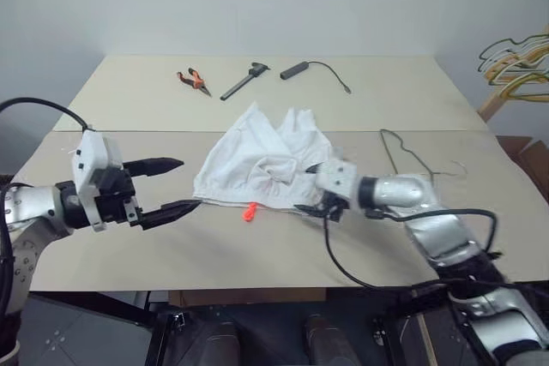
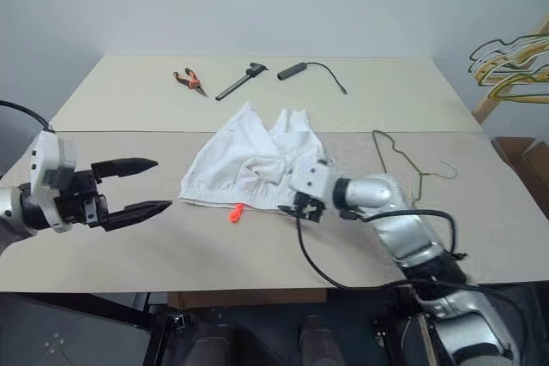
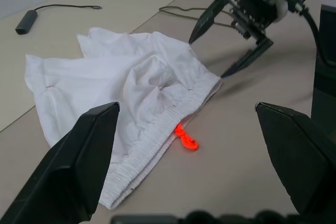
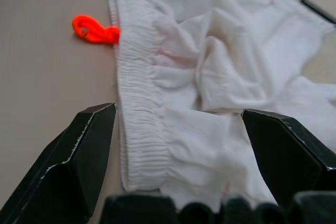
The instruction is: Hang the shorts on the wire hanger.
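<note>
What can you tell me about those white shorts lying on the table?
The shorts are white, thin-looking fabric, lying crumpled and partly folded over themselves near the middle of the table. A gathered elastic waistband runs along the edge nearest the robot, with a small orange-red tag poking out from it onto the table. The legs point toward the far side. The right gripper, open, is at the waistband's corner; whether it touches the fabric cannot be told.

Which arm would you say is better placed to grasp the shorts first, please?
Probably the right. The right gripper is open right at the shorts' waistband corner, with fabric between its fingers in the wrist view. The left gripper hovers open beside the other corner.
</note>
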### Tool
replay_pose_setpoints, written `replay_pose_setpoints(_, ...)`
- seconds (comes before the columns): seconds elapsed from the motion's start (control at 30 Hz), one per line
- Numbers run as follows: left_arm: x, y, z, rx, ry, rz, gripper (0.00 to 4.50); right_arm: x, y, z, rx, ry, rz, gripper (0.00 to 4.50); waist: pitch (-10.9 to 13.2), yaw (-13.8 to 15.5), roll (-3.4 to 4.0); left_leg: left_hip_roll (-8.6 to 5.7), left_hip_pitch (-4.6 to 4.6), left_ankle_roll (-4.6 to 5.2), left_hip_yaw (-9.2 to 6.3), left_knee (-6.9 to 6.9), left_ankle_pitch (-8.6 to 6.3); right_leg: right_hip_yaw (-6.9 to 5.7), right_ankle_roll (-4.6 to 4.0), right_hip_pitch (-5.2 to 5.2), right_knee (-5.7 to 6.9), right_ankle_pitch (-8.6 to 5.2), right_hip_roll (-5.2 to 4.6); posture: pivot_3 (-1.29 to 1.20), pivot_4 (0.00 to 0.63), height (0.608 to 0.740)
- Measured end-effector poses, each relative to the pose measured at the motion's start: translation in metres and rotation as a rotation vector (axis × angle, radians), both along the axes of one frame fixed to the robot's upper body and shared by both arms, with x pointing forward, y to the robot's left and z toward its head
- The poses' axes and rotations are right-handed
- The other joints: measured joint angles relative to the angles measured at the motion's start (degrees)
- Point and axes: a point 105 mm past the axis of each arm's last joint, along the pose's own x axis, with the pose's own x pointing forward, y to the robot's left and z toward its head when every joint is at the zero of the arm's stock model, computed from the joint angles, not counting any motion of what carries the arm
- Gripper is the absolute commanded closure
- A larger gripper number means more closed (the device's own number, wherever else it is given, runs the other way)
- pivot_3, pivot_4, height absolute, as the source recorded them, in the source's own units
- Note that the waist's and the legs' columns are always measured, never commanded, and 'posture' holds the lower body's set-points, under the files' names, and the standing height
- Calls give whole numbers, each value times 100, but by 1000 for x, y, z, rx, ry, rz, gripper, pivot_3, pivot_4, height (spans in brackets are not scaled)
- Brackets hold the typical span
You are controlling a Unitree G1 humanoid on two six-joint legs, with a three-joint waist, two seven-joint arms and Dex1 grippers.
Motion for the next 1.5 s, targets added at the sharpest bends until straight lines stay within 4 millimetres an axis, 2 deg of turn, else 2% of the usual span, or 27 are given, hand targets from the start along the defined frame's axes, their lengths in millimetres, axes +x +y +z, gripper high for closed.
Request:
replay_pose_setpoints(0.1, 0, 0, 0, 0, 2, -1, 0, 4, 11, -23, -73, 34, -11, 598, 0, -3, 0, 0, -6, -1, 0, 0, 0, 0, -31, -7, 1, 18, 0, 12, 107, 740)
replay_pose_setpoints(0.2, 0, -1, 0, 0, 0, -3, 0, 15, 17, -21, -115, -11, -38, 1547, 0, -14, 0, 3, -1, -1, 0, 0, 0, -1, -30, -5, 5, 19, 3, 17, 109, 740)
replay_pose_setpoints(0.33, 0, 0, -1, 1, 4, 0, 0, 21, 8, -23, -168, -60, -50, 2886, 0, 19, 0, 5, 2, -1, -4, 0, 0, -6, -22, -1, 4, 13, 4, 16, 110, 740)
replay_pose_setpoints(0.5, 0, -1, -1, 0, 2, 2, 0, 19, -22, -20, -240, -101, -18, 4452, 1, 54, 0, 6, -1, -1, -4, 0, -1, -7, -23, -1, 0, 10, 3, 11, 109, 740)
replay_pose_setpoints(0.7, 0, -1, -1, -3, -1, 1, 0, 21, -77, -10, -339, -158, 99, 4484, 1, 28, 0, 6, 8, -1, 1, 0, 0, -5, -1, 6, 0, -3, 3, 0, 103, 740)
replay_pose_setpoints(0.77, 0, -2, 0, -3, -8, -3, 0, 35, -102, -2, -424, -217, 82, 4484, 2, -9, 2, 6, 10, -1, 10, 0, 0, 1, -3, 5, 0, -1, 2, -4, 100, 740)
replay_pose_setpoints(0.8, 1, -3, 1, -2, -12, -6, 0, 47, -125, 8, -486, -259, 39, 4484, 3, -19, 3, 6, 12, -1, 13, 0, 0, 4, -4, 4, 0, -1, 2, -4, 100, 740)
replay_pose_setpoints(0.83, 1, -3, 1, -2, -14, -7, 0, 53, -139, 16, -518, -292, 8, 4235, 3, -27, 3, 9, 14, -1, 13, -3, 0, 4, -9, 4, 0, 0, 4, -5, 97, 740)
replay_pose_setpoints(0.93, 1, -5, -1, -6, -13, -14, 0, 61, -155, 28, -528, -319, -17, 3407, 2, -69, 2, 11, 17, 0, 14, -16, 0, 8, -43, 3, 0, 15, 8, -10, 93, 740)
replay_pose_setpoints(1.13, 2, -6, 0, -10, -16, -20, 0, 57, -165, 17, -587, -314, 21, 1459, 2, -173, 2, 7, 15, 0, 13, -14, 0, 12, -45, 3, 3, 20, 5, -16, 92, 740)
replay_pose_setpoints(1.27, 3, -9, 1, -8, -20, -35, 0, 45, -187, 14, -647, -293, -15, 166, 2, -158, 2, 6, 13, 0, 9, -14, 0, 10, -44, 3, 5, 18, 5, -13, 94, 740)
replay_pose_setpoints(1.33, 4, -9, 0, -8, -17, -37, 0, 30, -196, 13, -634, -217, -66, 46, 2, -144, 3, 6, 9, 0, 6, -14, 0, 9, -42, 1, 5, 15, 5, -13, 93, 740)
replay_pose_setpoints(1.4, 4, -9, -1, -9, -11, -36, 0, 10, -189, 14, -537, -124, -96, 46, 2, -138, 3, 7, 12, 0, 6, -14, 0, 9, -41, 4, 8, 15, 6, -16, 94, 740)
replay_pose_setpoints(1.5, 4, -9, -1, -9, -5, -46, 0, -21, -143, 23, -294, -35, -95, 46, 2, -187, 3, 14, 24, 0, 9, -14, 0, 18, -16, 5, 25, 0, 15, -24, 90, 740)
